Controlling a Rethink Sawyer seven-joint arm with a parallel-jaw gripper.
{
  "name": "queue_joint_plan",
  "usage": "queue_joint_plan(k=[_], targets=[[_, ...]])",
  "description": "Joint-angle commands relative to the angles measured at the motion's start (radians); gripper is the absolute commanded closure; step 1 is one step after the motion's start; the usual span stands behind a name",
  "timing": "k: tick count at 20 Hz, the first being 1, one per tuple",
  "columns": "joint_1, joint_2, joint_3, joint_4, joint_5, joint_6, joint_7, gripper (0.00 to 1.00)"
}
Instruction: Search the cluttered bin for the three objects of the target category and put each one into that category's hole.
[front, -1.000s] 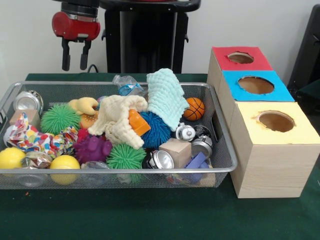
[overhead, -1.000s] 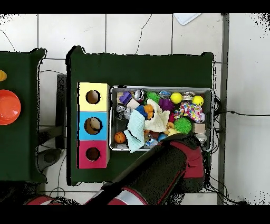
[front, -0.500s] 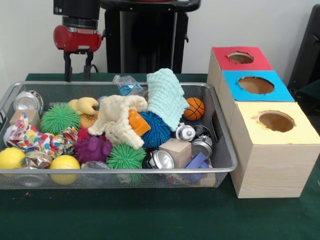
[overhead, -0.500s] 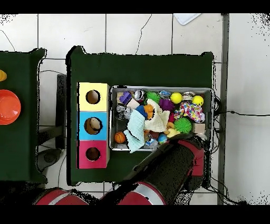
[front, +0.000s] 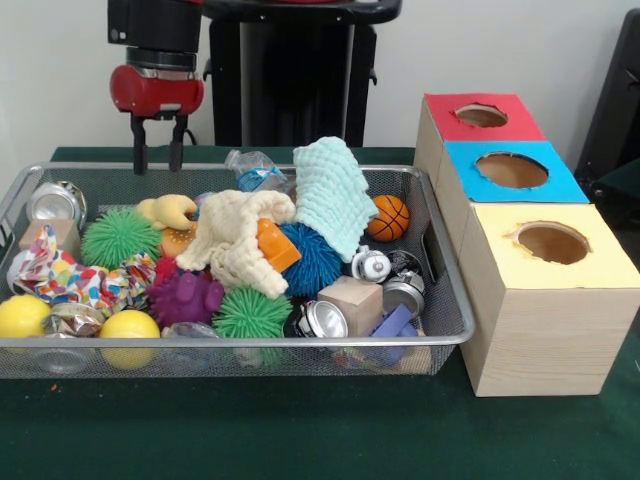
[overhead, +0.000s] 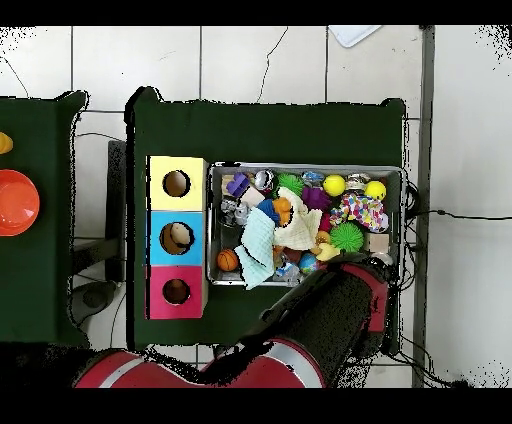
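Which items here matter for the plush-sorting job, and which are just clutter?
Job:
wire-mesh bin
tan plush animal
red-topped hole
pincer, open above the bin's far rim

Clutter:
green spiky ball
mini basketball
cream cloth
wooden block
blue-topped hole

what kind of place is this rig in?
Likely a robotics lab test cell, not a home or factory. A pedestal-mounted arm with its gripper over a green-covered table, a mesh bin of mixed clutter, colour-topped sorting boxes, tiled floor with loose cables.
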Motion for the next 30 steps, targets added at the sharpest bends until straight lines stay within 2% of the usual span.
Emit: queue_joint_plan(k=[1, 3, 10, 20, 24, 30], targets=[[0.005, 0.035, 0.147, 0.048, 0.028, 0.042, -0.174, 0.00], [-0.003, 0.044, 0.153, 0.041, 0.027, 0.036, -0.170, 0.00], [-0.060, 0.060, 0.191, 0.045, 0.107, 0.020, -0.227, 0.00], [-0.126, 0.096, 0.227, 0.017, 0.167, -0.010, -0.316, 0.00], [-0.140, 0.112, 0.229, 0.010, 0.204, -0.020, -0.362, 0.00], [-0.123, 0.122, 0.216, 0.016, 0.232, -0.031, -0.348, 0.00]])
